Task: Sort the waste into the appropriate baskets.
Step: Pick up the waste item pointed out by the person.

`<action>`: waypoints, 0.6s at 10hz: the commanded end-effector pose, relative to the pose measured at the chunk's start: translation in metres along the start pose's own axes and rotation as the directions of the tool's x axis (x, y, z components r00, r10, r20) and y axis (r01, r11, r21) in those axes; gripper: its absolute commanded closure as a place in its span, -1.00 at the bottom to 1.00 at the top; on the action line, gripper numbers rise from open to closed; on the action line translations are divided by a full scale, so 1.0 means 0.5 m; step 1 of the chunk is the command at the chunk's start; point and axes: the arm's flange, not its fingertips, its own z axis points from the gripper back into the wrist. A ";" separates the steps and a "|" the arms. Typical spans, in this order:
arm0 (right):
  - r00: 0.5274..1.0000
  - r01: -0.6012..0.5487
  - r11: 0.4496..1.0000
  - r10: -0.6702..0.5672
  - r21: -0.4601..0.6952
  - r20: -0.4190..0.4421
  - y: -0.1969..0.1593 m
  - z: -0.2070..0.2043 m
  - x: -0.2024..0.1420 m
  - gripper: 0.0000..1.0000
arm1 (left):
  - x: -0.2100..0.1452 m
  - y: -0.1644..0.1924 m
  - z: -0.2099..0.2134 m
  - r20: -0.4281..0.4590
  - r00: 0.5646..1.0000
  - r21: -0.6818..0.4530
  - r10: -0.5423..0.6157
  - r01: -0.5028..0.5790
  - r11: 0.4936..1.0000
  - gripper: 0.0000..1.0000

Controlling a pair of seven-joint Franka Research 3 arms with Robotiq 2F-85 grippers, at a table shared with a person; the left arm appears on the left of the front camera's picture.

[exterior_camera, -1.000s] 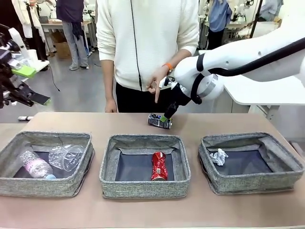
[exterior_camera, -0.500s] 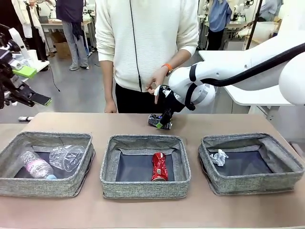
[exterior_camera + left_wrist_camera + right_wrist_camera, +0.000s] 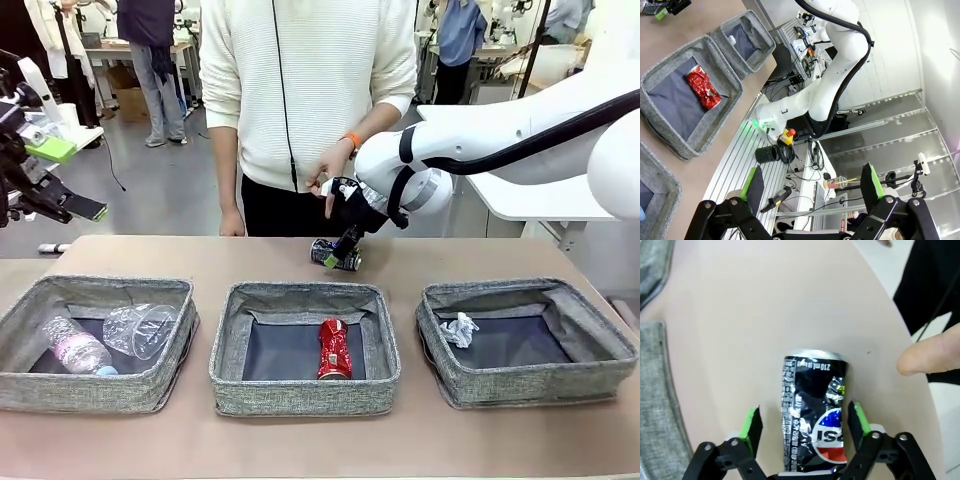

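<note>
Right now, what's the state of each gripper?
Left gripper: open, holding nothing.
Right gripper: closing, fingers either side of the crushed dark printed can, not yet closed on it.

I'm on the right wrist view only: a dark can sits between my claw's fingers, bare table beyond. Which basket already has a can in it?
Observer: The middle basket; a crushed red can lies in it.
Operator: What's in the other two?
Observer: The left basket holds a clear bottle and a clear cup; the right basket holds a paper wad.
Operator: Is the left claw in my way?
Observer: No. The left claw is open and empty, held up off the table's left end.
</note>
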 end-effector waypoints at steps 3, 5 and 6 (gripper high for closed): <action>1.000 0.029 1.000 -0.029 0.001 -0.002 -0.007 0.011 0.011 0.22 | 0.002 -0.005 -0.001 0.010 1.000 -0.020 -0.026 0.026 0.999 -1.00; 0.999 0.029 1.000 -0.029 -0.002 -0.015 -0.007 0.011 0.012 0.22 | 0.002 -0.005 -0.001 0.010 1.000 -0.020 -0.026 0.026 0.999 -1.00; 0.999 0.029 1.000 -0.029 -0.002 -0.018 -0.007 0.011 0.012 0.22 | 0.002 -0.005 -0.001 0.010 1.000 -0.020 -0.026 0.026 0.999 -1.00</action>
